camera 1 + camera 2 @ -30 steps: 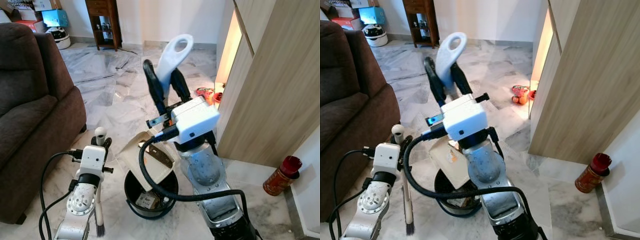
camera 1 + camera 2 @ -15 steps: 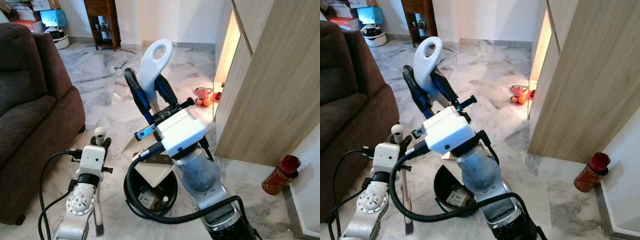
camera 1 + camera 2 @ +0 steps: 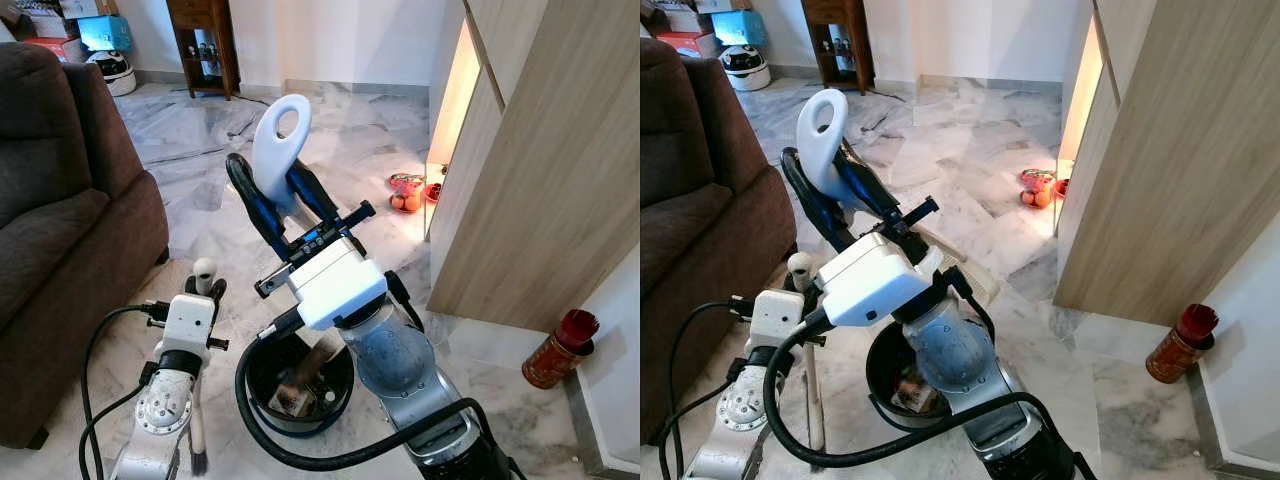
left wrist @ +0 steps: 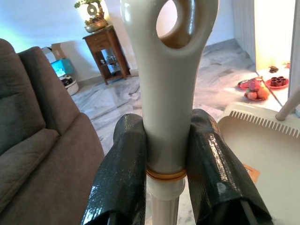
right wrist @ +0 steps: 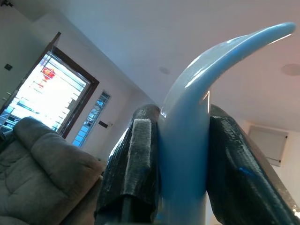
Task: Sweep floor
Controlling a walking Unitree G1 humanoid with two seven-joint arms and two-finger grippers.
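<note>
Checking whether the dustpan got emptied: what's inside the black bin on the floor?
The black bin holds a few scraps of paper or card near the bottom. The right arm covers part of it, so the rest cannot be seen.

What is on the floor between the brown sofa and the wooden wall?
In the eye views, between the brown sofa and the wooden wall sits a black bin. The left gripper holds a brush, the right gripper a dustpan handle.

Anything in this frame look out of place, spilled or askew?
Mostly in order. The right tool grips the dustpan handle above the black bin, which holds debris; the left tool grips the broom handle. The one oddity: plates of fruit sitting on the floor by the wooden partition.
</note>
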